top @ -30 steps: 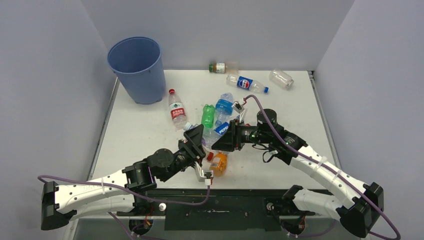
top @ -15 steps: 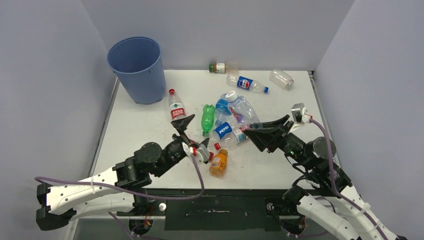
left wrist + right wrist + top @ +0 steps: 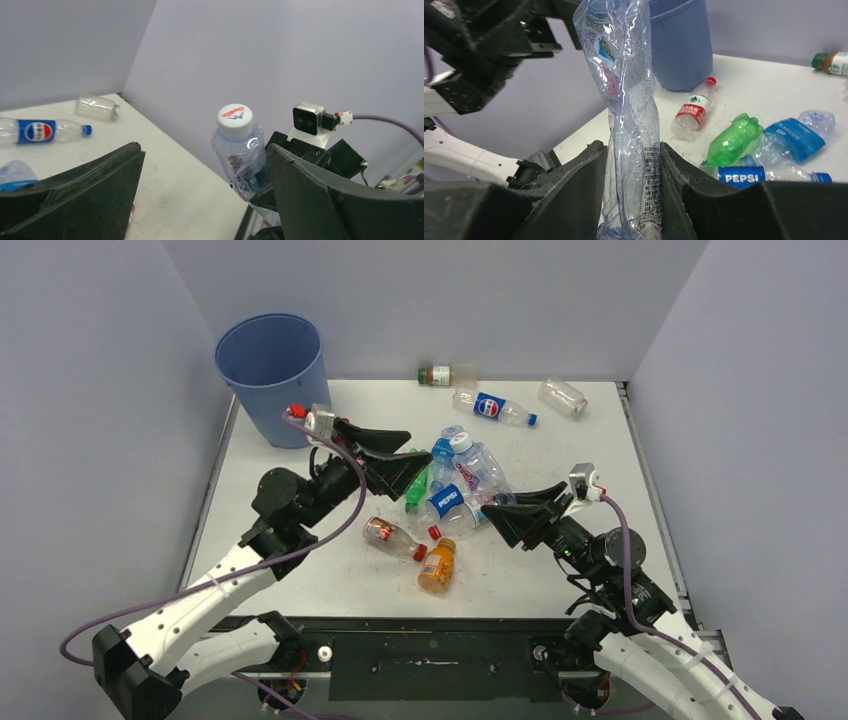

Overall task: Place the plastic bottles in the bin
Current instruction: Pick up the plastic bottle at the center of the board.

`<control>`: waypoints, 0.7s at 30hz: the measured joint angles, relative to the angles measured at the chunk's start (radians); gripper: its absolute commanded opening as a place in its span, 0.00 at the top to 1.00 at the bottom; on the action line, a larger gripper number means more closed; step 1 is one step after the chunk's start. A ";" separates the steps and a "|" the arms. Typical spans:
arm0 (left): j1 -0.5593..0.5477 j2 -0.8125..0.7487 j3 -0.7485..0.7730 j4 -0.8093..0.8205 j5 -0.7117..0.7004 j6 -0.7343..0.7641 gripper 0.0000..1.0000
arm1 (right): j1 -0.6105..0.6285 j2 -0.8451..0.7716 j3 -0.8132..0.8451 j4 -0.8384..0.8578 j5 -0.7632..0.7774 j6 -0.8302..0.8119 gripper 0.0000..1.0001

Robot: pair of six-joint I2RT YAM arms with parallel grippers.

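Aloft, right tool (image 3: 630,165) clamps crumpled bottle (image 3: 624,75); bin (image 3: 290,405) at table (image 3: 560,575) corner.

Crumpled bottle (image 3: 629,125) — clear glossy plastic; bin (image 3: 280,400) — smooth matt blue plastic; table (image 3: 600,440) matt white.

Even, diffuse light fills every view, leaving faint soft shadows on the white surface (image 3: 600,440). The top view is sharp. The crumpled clear bottle (image 3: 629,100) in the right wrist view carries small glints.
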 measured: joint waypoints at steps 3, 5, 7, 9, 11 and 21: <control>0.068 0.073 0.001 0.073 0.079 -0.177 0.10 | 0.000 -0.002 -0.006 0.051 -0.005 0.011 0.95; 0.076 0.113 0.001 0.110 0.117 -0.260 0.11 | 0.000 -0.001 -0.010 0.075 -0.009 0.019 0.95; 0.076 0.138 0.001 0.137 0.145 -0.315 0.11 | 0.000 0.001 -0.014 0.094 -0.013 0.022 0.95; 0.076 0.149 0.001 0.160 0.163 -0.352 0.11 | 0.000 0.007 -0.017 0.109 -0.016 0.025 0.95; 0.076 0.153 0.008 0.179 0.176 -0.374 0.13 | 0.000 0.014 -0.020 0.119 -0.017 0.029 0.95; 0.061 0.197 0.099 0.216 0.204 -0.350 0.27 | 0.002 0.056 -0.041 0.141 -0.031 0.053 0.95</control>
